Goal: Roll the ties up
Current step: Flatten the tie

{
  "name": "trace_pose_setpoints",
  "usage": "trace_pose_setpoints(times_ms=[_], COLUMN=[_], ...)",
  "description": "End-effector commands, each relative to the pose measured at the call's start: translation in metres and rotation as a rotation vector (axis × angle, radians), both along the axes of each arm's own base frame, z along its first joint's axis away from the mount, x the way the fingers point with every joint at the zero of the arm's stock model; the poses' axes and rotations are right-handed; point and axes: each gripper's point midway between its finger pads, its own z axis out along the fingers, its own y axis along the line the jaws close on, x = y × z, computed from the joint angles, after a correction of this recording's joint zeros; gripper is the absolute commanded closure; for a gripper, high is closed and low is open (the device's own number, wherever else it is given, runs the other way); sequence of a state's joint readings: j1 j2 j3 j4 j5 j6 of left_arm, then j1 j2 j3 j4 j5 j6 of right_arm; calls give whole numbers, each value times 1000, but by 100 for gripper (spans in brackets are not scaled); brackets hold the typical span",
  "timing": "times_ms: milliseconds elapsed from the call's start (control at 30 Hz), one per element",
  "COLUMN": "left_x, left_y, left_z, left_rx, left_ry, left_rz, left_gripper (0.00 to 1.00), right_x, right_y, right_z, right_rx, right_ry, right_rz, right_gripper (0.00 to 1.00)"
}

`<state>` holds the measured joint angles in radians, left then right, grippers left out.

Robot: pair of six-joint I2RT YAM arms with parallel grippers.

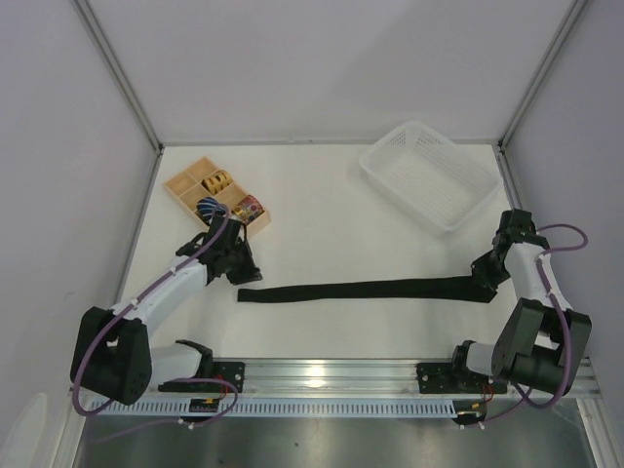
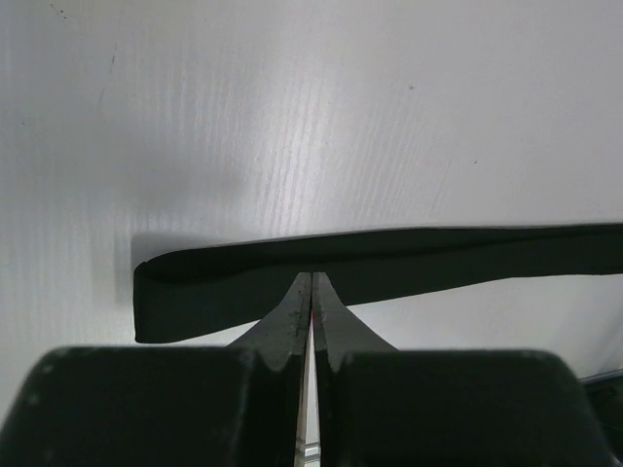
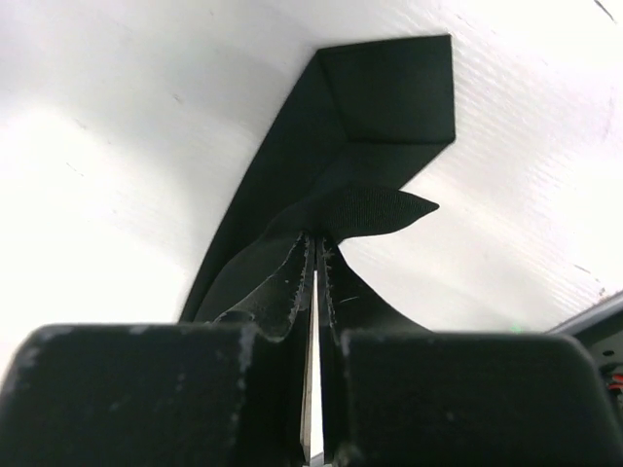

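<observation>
Bright, even light from overhead on the white table. Only soft, short shadows beside the basket and along the black tie. Sharp from edge to edge in the top view.

From the left wrist, a soft grey shadow on the surface just above the tie's folded end, with faint streaks of sheen higher up. From the right wrist, washed-out white at the left and a dimmer grey toward the top left corner. Near-black and soft-edged close to the lens: left gripper, right gripper. Crisp fabric weave only at the pinched fold.
</observation>
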<state>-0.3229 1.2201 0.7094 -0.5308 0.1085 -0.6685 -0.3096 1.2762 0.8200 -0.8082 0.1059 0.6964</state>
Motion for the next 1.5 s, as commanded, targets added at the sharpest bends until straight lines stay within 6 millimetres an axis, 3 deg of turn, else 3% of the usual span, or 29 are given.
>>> trace_pose_setpoints(times_ms=[0,333,700,933,1100,1200,1300,1333,1467], left_x=[16,13,16,15,18,20,20,20,16], left_y=[-4,-2,4,9,11,14,15,15,12], left_z=[13,8,11,10,12,9,6,5,-6], left_rx=[-5,-7,12,38,25,28,20,15,-25], left_ry=[-57,-43,-63,-77,-77,-67,-54,-49,-12], left_rz=[-24,-14,-6,-23,-15,-16,-16,-12,-5], left_gripper=[96,96,95,92,91,91,91,92,98], right_x=[15,26,18,21,36,54,76,86,93], right_y=[-6,-9,-17,-14,0,42,100,126,205], right_z=[0,-33,-40,-29,14,32,48,51,46], right_rx=[-26,-37,-74,-73,-116,-94,-29,-1,200], right_ry=[-20,31,95,122,47,-32,-137,-179,-233], right_rz=[24,108,110,155,300,448,602,657,839], right_gripper=[100,100,93,56,46,43,40,41,45])
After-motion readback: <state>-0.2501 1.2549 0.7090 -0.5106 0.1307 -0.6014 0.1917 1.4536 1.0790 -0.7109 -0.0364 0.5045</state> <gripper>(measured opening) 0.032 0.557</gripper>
